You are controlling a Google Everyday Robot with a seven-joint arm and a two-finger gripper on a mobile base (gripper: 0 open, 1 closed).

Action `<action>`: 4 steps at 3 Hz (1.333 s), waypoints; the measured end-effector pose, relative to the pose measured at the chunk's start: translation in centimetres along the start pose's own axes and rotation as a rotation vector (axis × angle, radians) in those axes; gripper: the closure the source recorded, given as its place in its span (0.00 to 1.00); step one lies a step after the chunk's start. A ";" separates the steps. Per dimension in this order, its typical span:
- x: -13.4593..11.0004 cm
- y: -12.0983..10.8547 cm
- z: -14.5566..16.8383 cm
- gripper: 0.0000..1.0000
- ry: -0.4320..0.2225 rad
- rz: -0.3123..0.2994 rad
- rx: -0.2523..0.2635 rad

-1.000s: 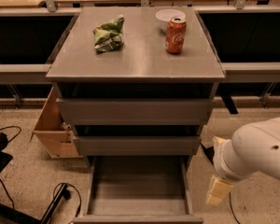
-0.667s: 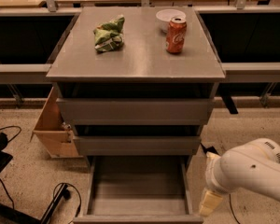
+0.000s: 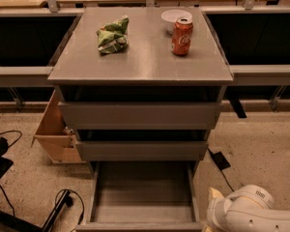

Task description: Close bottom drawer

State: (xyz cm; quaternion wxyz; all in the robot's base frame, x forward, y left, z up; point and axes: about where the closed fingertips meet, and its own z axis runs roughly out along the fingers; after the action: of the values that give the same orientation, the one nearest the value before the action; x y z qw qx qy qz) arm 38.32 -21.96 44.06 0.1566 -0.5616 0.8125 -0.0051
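The bottom drawer of the grey cabinet is pulled far out toward me. Its grey tray interior is bare and its flat front lies at the lower edge of the view. My white arm comes in at the bottom right. My gripper shows only as a cream tip just right of the drawer's front right corner, low near the floor. Most of it is hidden behind the arm.
The two wider drawers above stand slightly ajar. On the cabinet top sit a green crumpled bag, a red soda can and a white bowl. A wooden box stands at the left; cables and a black plug lie on the floor.
My arm and gripper have sunk lower and moved a little left, toward the drawer's front right corner. The drawer stands just as far out as before.
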 end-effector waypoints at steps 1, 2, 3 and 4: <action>0.1 -0.6 1.4 0.00 0.018 0.005 -0.011; 0.6 1.7 6.9 0.00 0.075 -0.024 -0.099; 1.5 6.3 13.1 0.00 0.131 -0.019 -0.190; 2.1 10.9 18.5 0.16 0.141 -0.023 -0.245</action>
State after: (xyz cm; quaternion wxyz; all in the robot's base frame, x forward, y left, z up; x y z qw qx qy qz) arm 32.50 -16.79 23.91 0.0292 -0.5840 0.8095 0.0526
